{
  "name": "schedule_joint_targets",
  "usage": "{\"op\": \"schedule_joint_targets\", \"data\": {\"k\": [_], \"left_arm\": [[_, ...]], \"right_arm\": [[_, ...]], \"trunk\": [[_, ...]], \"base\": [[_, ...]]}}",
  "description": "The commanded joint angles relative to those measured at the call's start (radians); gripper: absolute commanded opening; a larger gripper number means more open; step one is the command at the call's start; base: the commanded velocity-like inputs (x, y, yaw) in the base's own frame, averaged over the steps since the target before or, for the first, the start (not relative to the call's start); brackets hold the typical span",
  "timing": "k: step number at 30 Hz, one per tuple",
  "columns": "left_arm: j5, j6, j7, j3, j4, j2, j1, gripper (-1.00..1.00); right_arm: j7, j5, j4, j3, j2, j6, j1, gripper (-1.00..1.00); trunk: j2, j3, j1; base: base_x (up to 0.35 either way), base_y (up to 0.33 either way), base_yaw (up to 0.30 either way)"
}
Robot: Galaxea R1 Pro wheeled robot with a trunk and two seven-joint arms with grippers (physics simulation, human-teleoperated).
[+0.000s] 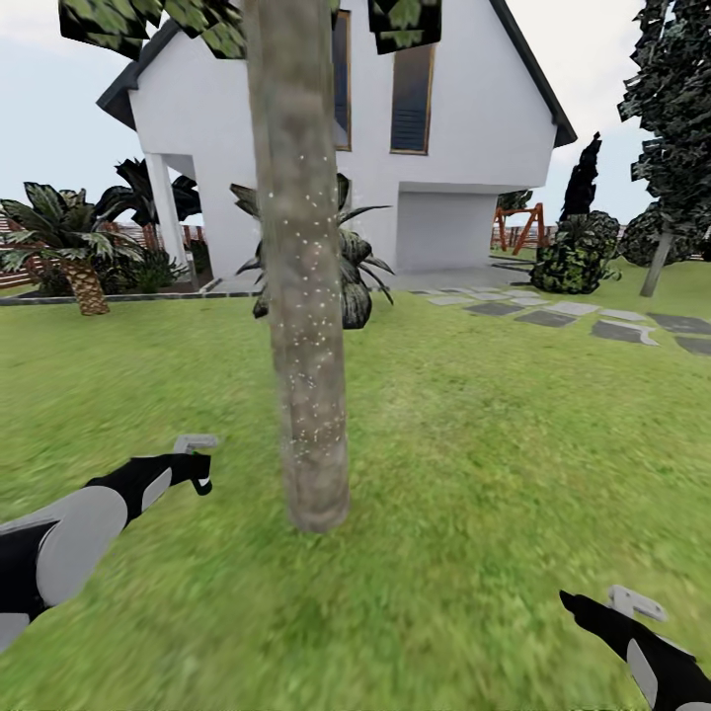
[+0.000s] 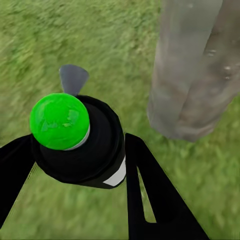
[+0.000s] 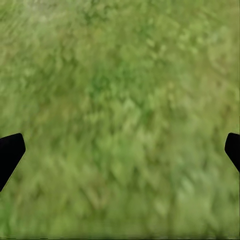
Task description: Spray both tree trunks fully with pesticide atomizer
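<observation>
We stand on a wide green lawn [image 1: 474, 474] under a pale, hazy sky [image 1: 49, 99]. Ahead rises a white house [image 1: 464, 128] with a dark pitched roof [image 1: 538, 69], two tall dark windows [image 1: 411, 97] and a recessed porch on a white column [image 1: 166, 212]. Grey stepping stones [image 1: 553, 314] cross the grass toward the house. A palm [image 1: 69, 242] grows at the far left and a spiky plant [image 1: 355, 267] near the wall. A round bush [image 1: 578, 255] and a dark column tree [image 1: 583, 178] stand at right, with a red-brown swing frame [image 1: 521, 229] behind.
</observation>
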Motion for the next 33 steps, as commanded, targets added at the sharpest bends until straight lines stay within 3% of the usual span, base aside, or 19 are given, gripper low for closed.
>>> {"op": "schedule_joint_targets", "data": {"k": [1, 13, 33], "left_arm": [[0.0, 0.0, 0.0, 0.0, 0.0, 0.0, 0.0, -1.0], [0.0, 0.0, 0.0, 0.0, 0.0, -0.001, 0.0, -1.0], [0.0, 0.0, -0.001, 0.0, 0.0, -0.001, 0.0, -1.0]], "right_arm": [[0.0, 0.0, 0.0, 0.0, 0.0, 0.0, 0.0, 1.0], [0.002, -0.004, 0.001, -0.001, 0.0, -0.006, 0.0, 1.0], [0.002, -0.002, 0.001, 0.0, 0.001, -0.007, 0.0, 1.0]], "trunk": [[0.0, 0.0, 0.0], [0.0, 0.0, 0.0], [0.0, 0.0, 0.0]], "base": [[-0.061, 0.312, 0.0], [-0.094, 0.312, -0.016], [-0.012, 0.312, -0.266]]}}
